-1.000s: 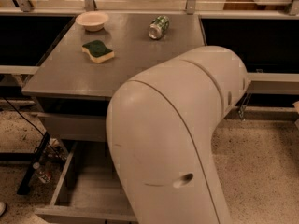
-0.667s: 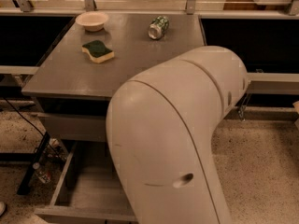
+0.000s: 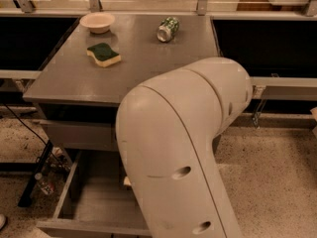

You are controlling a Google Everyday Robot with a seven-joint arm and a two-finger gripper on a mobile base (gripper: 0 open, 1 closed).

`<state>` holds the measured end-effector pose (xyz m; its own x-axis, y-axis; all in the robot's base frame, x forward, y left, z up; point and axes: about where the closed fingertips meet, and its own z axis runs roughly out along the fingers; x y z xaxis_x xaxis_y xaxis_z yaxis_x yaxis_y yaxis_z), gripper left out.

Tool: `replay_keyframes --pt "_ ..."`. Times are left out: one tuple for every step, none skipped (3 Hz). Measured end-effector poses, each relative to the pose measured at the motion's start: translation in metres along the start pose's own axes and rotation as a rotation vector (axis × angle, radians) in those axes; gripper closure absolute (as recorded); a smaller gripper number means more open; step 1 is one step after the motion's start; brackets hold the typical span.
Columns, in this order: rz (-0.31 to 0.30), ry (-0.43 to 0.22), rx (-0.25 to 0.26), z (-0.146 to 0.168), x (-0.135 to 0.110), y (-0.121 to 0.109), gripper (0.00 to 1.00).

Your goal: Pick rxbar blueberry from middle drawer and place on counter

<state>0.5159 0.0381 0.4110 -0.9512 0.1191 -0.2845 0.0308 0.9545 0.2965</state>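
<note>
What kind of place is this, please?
Probably a test kitchen or lab: a grey counter with a bowl, sponge and can, an open drawer, a speckled floor. The gripper is not in view; the arm fills the foreground.

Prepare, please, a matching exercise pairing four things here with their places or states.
Things: 1 bowl; 2 sponge; 3 can; 4 middle drawer.
Descriptions: A on its side, far on the counter; B pulled open below the counter; C counter's far left corner; D green-topped, nearer than the bowl.
Pairs: 1-C; 2-D; 3-A; 4-B.
The gripper is out of view behind the arm.
</note>
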Motion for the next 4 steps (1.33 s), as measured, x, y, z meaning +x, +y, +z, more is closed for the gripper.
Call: replay_keyframes --pt "0.0 0.0 0.0 0.0 0.0 0.0 0.0" --pt "-0.022 0.03 0.01 0.014 0.005 0.005 0.0" --pt "-0.038 0.069 0.025 0.031 0.011 0.006 0.0" --pt "-0.034 0.074 0.026 0.033 0.011 0.005 0.0"
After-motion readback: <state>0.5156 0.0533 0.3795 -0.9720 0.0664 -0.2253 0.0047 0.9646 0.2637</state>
